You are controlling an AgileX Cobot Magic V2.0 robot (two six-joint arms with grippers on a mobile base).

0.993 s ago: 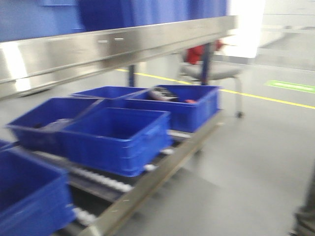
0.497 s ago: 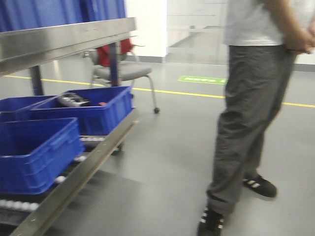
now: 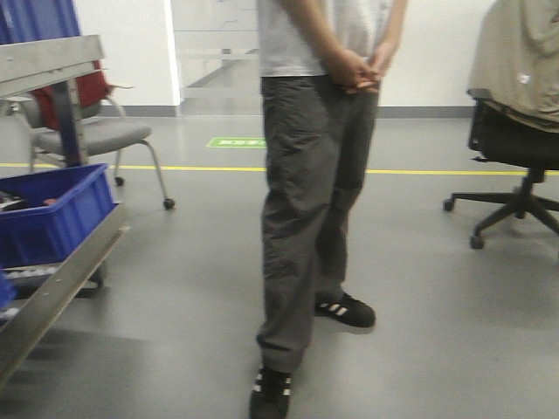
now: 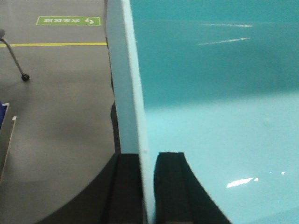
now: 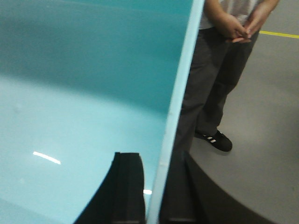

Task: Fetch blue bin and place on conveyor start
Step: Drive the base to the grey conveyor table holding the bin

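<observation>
The light cyan blue bin (image 4: pixel 210 102) fills the left wrist view, and its inside also fills the right wrist view (image 5: pixel 84 93). My left gripper (image 4: pixel 147 186) is shut on the bin's left rim, one black finger inside and one outside the wall. My right gripper (image 5: pixel 154 191) is shut on the bin's right rim in the same way. The bin hangs above the grey floor between both arms. It is out of the front view. The conveyor start is out of view.
A person (image 3: pixel 319 175) in grey trousers stands on the floor straight ahead, also in the right wrist view (image 5: pixel 219 70). A steel rack rail (image 3: pixel 52 288) with a dark blue ribbed bin (image 3: pixel 52 209) is at the left. A grey chair (image 3: pixel 96 135) and a black office chair (image 3: pixel 515 148) stand behind.
The front view has swung right: the rack with dark blue bins has slid to the left edge, and the standing person has come to the middle.
</observation>
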